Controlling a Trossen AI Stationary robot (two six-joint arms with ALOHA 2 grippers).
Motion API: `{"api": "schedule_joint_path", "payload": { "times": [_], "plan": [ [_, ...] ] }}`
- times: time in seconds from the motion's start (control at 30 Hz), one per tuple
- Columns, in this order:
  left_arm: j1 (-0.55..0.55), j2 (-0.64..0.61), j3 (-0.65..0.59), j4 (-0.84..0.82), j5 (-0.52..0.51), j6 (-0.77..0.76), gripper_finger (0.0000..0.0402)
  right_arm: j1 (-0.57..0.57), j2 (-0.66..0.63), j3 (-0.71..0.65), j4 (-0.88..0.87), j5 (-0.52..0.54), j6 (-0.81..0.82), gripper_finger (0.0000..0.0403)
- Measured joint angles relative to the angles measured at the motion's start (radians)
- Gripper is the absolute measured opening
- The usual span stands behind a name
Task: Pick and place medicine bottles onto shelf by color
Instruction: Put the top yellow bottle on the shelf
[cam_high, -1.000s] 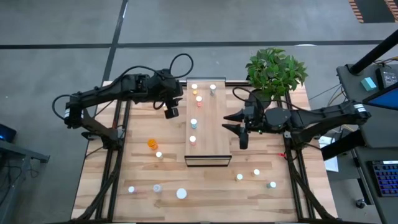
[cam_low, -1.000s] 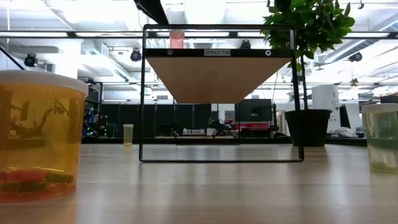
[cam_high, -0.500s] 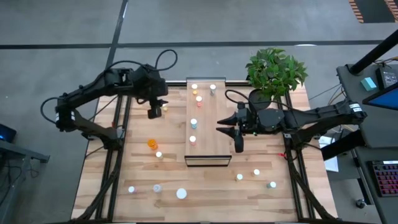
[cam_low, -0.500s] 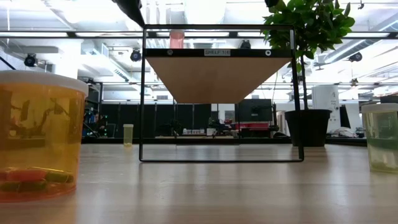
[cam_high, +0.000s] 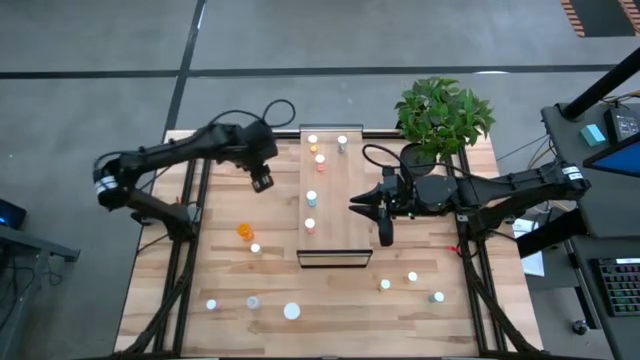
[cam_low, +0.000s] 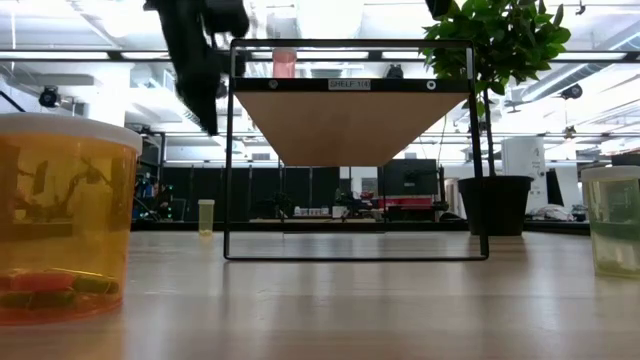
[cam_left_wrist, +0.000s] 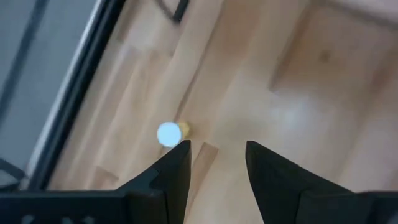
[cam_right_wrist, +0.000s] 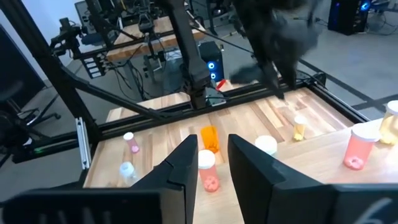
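The left wrist view is blurred, so the small yellow bottle (cam_left_wrist: 170, 134) with its white cap is hard to make out; it stands on the table (cam_high: 340, 290) just beside the left gripper (cam_high: 262, 182)'s fingers (cam_left_wrist: 174, 168), outside the gap, which is open and empty. The right gripper (cam_high: 364, 204) hovers at the shelf (cam_high: 335, 235)'s edge (fingers parted narrowly, nothing between them). Just ahead of its fingertips a pink bottle (cam_right_wrist: 208, 172) stands on the shelf, with an orange bottle (cam_right_wrist: 209, 138) beyond. The low view cuts off a large yellow container (cam_low: 62, 215) close by. A potted plant (cam_high: 440, 115) stands behind the right arm.
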Motion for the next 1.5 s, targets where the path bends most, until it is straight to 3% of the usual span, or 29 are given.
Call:
{"api": "schedule_joint_path", "payload": {
  "times": [0.17, 0.3, 0.5, 0.63, 1.03, 1.5],
  "plan": [
    [0.088, 0.08, -0.083, 0.077, 0.059, -0.044, 0.0146, 0.0, 0.0, 0.0, 0.0, -0.001, 0.0, 0.007],
    [0.139, 0.141, -0.087, 0.092, 0.055, -0.11, 0.0181, 0.0, 0.0, 0.0, 0.0, -0.002, 0.002, 0.0068],
    [0.152, 0.188, -0.093, 0.12, -0.025, -0.14, 0.0246, 0.0, 0.0, -0.002, -0.002, -0.002, 0.009, 0.0068],
    [0.154, 0.197, -0.117, 0.163, -0.088, -0.125, 0.0261, 0.0, 0.0, -0.002, -0.004, -0.002, 0.01, 0.0068],
    [0.16, 0.239, -0.16, 0.239, -0.068, -0.093, 0.0256, 0.0, 0.0, -0.003, -0.01, -0.002, 0.01, 0.0068],
    [0.161, 0.228, -0.178, 0.256, -0.068, -0.094, 0.0166, 0.0, 0.0, -0.004, -0.031, 0.001, 0.026, 0.0068]
  ]
}}
